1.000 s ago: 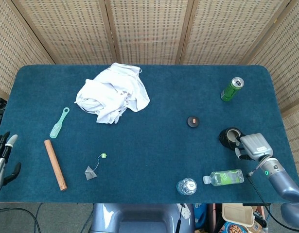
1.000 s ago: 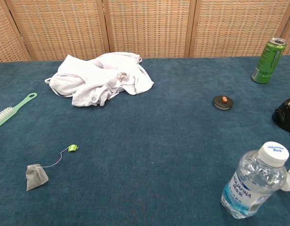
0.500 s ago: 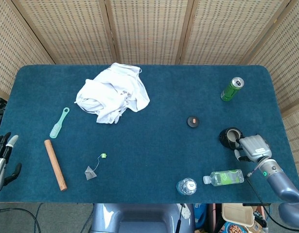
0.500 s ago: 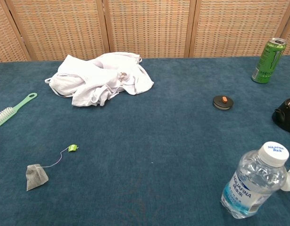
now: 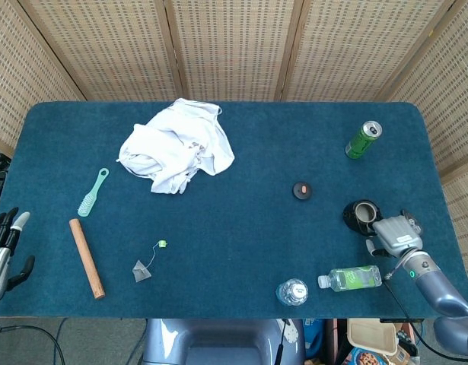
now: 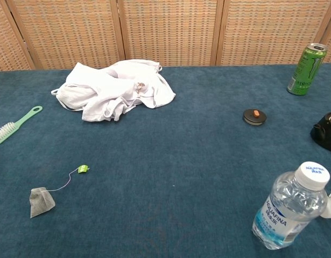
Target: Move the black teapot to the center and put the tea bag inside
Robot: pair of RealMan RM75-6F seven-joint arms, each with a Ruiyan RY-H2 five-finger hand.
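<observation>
The black teapot (image 5: 361, 215) stands lidless near the table's right edge; the chest view shows it (image 6: 326, 131) cut off by the frame's right side. Its round lid (image 5: 302, 190) with an orange knob lies apart, left of the pot. The grey tea bag (image 5: 141, 270) lies at the front left, its string running to a green tag (image 5: 163, 244). My right hand (image 5: 395, 233) sits just beside the teapot's near right side and holds nothing. My left hand (image 5: 1, 251) hangs off the table's left edge, fingers spread and empty.
A white cloth (image 5: 176, 146) is bunched at the back left. A green brush (image 5: 93, 193) and a wooden rod (image 5: 87, 258) lie at the left. A green can (image 5: 364, 140) stands back right. An upright water bottle (image 5: 292, 292) and a lying green bottle (image 5: 354, 278) sit at the front.
My right hand has slid a little toward the near edge beside the teapot. The teapot, lid and tea bag have not moved.
</observation>
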